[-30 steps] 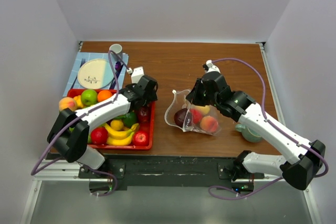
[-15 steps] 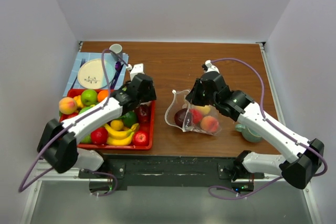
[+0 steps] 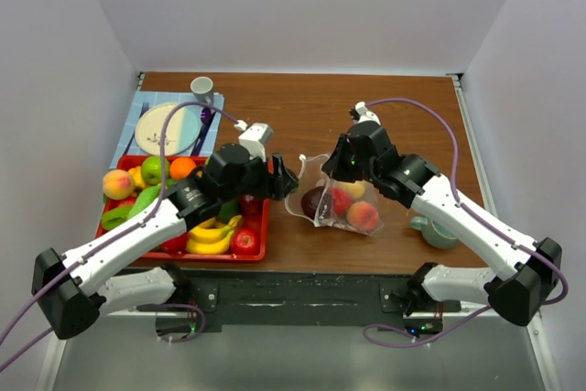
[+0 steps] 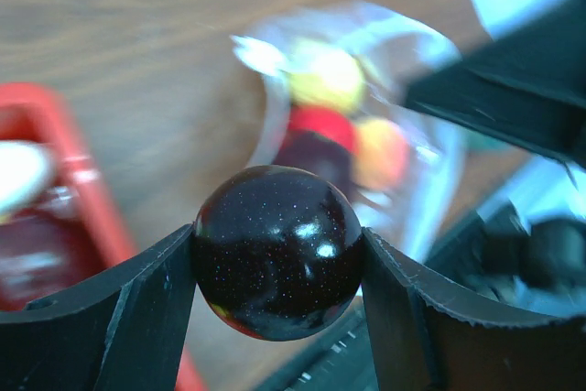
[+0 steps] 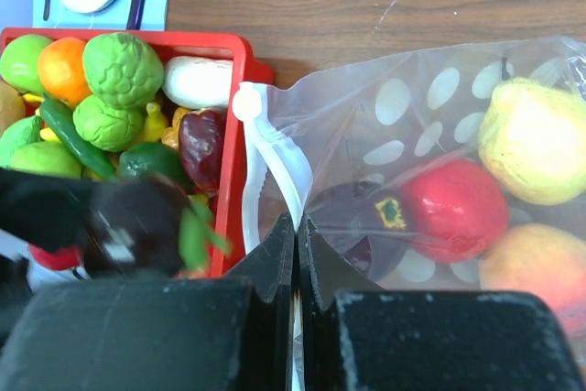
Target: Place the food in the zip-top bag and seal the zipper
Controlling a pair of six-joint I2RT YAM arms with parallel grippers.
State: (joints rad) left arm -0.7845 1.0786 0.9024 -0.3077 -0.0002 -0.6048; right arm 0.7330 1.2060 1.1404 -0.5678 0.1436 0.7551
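clamping glossy, round dark eggplant (image 4: 276, 226) in half-spread left gripper (image 4: 277, 258); pinching rim of floppy clear polka-dot bag (image 5: 430, 98) in closed right gripper (image 5: 296, 237).

Overhead plus two wrist cams
Overhead looks down on the whole tabletop (image 3: 311, 107); both close-up wrist views share the zip-top bag (image 5: 439, 89).

No word, brand or number could be read in any view. A small yellow-and-dark sticker (image 5: 394, 212) sat on the dark purple round fruit (image 5: 352, 226) inside the clear polka-dot plastic bag (image 5: 439, 89), but its print was too small to make out. The pale round plate (image 3: 165, 125) bore a few dark marks near its middle. They were too small and faint to tell whether they were letters or a drawing.
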